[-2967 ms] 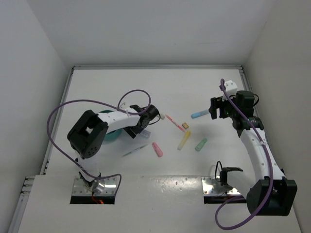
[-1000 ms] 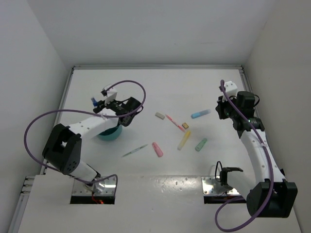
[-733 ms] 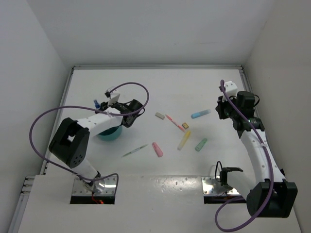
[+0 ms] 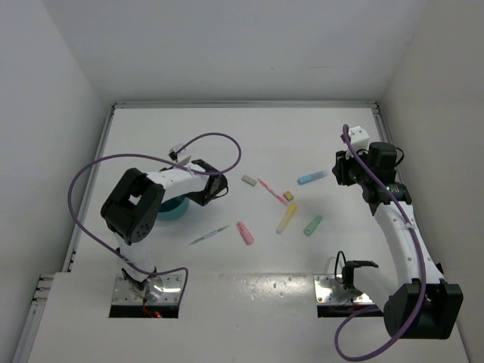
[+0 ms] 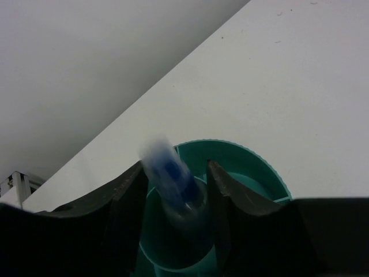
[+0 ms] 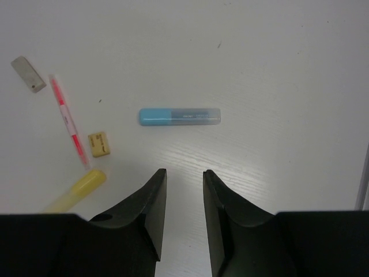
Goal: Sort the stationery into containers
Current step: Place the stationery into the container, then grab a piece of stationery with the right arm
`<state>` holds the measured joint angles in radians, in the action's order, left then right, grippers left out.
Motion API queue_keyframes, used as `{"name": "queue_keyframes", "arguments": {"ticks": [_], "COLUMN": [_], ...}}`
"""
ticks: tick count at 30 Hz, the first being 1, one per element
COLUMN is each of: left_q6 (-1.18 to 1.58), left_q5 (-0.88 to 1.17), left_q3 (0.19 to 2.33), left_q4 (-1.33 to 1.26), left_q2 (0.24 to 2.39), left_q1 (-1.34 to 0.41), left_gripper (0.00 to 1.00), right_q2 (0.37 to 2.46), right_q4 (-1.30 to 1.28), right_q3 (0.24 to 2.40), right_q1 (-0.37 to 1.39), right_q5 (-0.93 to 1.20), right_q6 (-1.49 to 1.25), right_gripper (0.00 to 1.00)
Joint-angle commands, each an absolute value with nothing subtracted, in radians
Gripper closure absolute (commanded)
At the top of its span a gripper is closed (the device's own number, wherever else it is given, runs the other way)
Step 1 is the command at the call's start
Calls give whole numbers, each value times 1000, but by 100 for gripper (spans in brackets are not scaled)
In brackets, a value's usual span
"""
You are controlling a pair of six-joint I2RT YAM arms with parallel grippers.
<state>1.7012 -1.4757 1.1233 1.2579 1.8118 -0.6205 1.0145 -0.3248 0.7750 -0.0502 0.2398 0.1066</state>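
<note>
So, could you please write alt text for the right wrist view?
A blue marker lies flat on the white table just beyond the open, empty jaws. To its left lie a grey eraser, pink pen, tan eraser and yellow marker.

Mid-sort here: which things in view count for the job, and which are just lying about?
Job: cup, blue-capped tube, blue marker, yellow marker, green marker, pink marker, pink pen, green pen, grey eraser, tan eraser.
Lying about: purple cables, base plates.
</note>
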Motion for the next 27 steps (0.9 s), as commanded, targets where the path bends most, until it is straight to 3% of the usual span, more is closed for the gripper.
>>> {"name": "queue_keyframes", "arguments": {"ticks": [1, 3, 12, 14, 15, 16, 17, 18, 19, 20, 21, 22, 24, 27], "left_q6": [1738, 1729, 1655, 1609, 1542, 1464, 1330, 961, 766, 623, 468, 428, 376, 319], "left_q5": [-1477, -1477, -1488, -1488, -1497, -1485, -1456, -1406, -1183, -985, -737, -370, -94, 35], "left_q3": [1170, 1170, 1238, 1284, 1313, 1380, 1409, 1423, 1399, 1375, 1300, 1254, 1201, 1253], "left_q4": [1302, 1302, 1302, 1302, 1302, 1270, 1202, 960, 808, 682, 513, 432, 341, 446], "left_q2": [1775, 1752, 1706, 1633, 1603, 1573, 1539, 1447, 1383, 1312, 1164, 1094, 988, 1043], "left_q1": [-640, -640, -640, -662, -673, -689, -722, -738, -750, -729, -694, -640, -606, -606], "left_gripper": [47, 38, 38, 42, 48, 57, 78, 84, 87, 85, 80, 53, 19, 0], "right_q2": [997, 997, 997, 997, 1008, 1028, 1044, 1066, 1090, 1154, 1195, 1236, 1339, 1422], "right_q4": [-310, -310, -310, -310, -320, -330, -353, -374, -399, -425, -504, -540, -577, -543], "right_q3": [818, 818, 818, 808, 808, 808, 808, 818, 827, 862, 889, 949, 1007, 1060], "right_q1": [-52, -52, -52, -52, -52, -52, -52, -35, -25, -15, -6, 15, 55, 103], "right_q5": [249, 249, 249, 271, 285, 323, 337, 351, 398, 422, 469, 480, 463, 393], "right_q6": [118, 118, 118, 130, 139, 175, 193, 224, 286, 310, 337, 369, 370, 359], "right_gripper": [67, 67, 66, 62, 51, 47, 47, 69, 81, 88, 91, 87, 52, 24]}}
